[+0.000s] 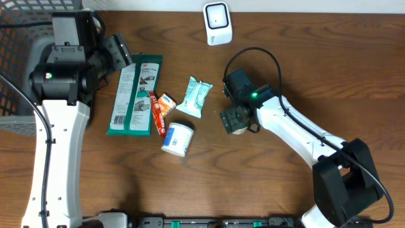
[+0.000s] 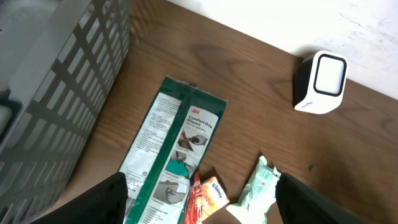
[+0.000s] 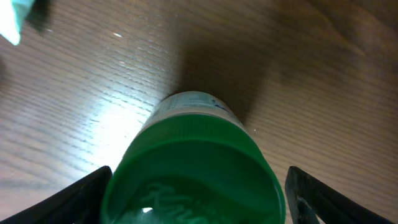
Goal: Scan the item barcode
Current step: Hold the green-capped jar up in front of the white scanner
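A white container with a green screw lid [image 3: 193, 168] stands upright on the wooden table. My right gripper [image 3: 196, 199] is open and straddles the lid. The left finger [image 3: 84, 196] is close against its rim and the right finger [image 3: 320, 196] is a little apart from it. From overhead the right gripper [image 1: 233, 120] covers most of the container [image 1: 240, 130]. The white barcode scanner [image 1: 217, 23] stands at the back edge of the table. My left gripper [image 2: 202, 208] hangs open and empty above the loose items, and the scanner [image 2: 321, 83] lies ahead of it to the right.
A long green glove package [image 1: 135, 95], a small tissue pack [image 1: 166, 101], a red packet [image 1: 157, 115], a pale green wipes pack [image 1: 196, 96] and a white tub on its side [image 1: 177, 139] lie mid-table. A grey mesh basket [image 2: 56, 93] stands at the left.
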`<control>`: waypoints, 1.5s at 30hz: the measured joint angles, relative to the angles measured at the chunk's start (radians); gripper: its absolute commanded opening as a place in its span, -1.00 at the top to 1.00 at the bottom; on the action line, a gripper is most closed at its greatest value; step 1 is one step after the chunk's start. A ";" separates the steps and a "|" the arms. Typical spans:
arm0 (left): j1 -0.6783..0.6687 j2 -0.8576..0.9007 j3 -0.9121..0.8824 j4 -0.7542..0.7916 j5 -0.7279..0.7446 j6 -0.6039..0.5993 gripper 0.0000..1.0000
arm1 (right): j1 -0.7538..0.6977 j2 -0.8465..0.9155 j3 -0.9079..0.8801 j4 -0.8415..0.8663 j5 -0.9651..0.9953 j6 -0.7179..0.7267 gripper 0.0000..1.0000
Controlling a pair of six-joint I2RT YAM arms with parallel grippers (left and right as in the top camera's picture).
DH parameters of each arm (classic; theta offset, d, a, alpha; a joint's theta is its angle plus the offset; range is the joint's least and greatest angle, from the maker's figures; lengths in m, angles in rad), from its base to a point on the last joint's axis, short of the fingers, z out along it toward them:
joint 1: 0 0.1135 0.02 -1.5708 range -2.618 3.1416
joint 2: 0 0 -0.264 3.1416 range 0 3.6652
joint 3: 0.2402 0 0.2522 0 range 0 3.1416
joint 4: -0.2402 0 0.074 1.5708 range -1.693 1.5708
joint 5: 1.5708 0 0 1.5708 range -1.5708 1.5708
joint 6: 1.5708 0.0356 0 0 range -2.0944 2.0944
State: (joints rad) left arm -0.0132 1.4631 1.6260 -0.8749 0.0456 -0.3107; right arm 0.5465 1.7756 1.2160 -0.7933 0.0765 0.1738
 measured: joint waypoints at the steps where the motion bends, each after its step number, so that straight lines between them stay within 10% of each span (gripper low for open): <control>1: 0.000 0.000 0.000 0.000 0.000 0.000 -0.54 | 0.000 0.000 -0.009 0.007 0.002 0.000 -0.68; 17: 0.000 0.000 0.000 0.000 0.000 0.000 -0.54 | 0.000 0.000 0.027 -0.060 -0.005 0.021 -0.01; 26: 0.000 0.000 0.000 -0.002 0.000 0.000 -0.54 | 0.000 0.000 0.356 -0.261 -0.067 0.024 0.98; 34: 0.000 0.000 0.000 -0.003 0.000 0.000 -0.54 | -0.006 -0.001 0.697 -0.243 -0.085 0.023 0.98; 45: 0.000 0.000 0.000 -0.003 0.000 0.000 -0.54 | -0.069 -0.002 0.656 0.366 -0.008 0.050 0.98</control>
State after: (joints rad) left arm -0.0132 1.4631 1.6260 -0.8783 0.0456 -0.3107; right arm 0.4774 1.7741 1.8717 -0.4274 0.0681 0.2237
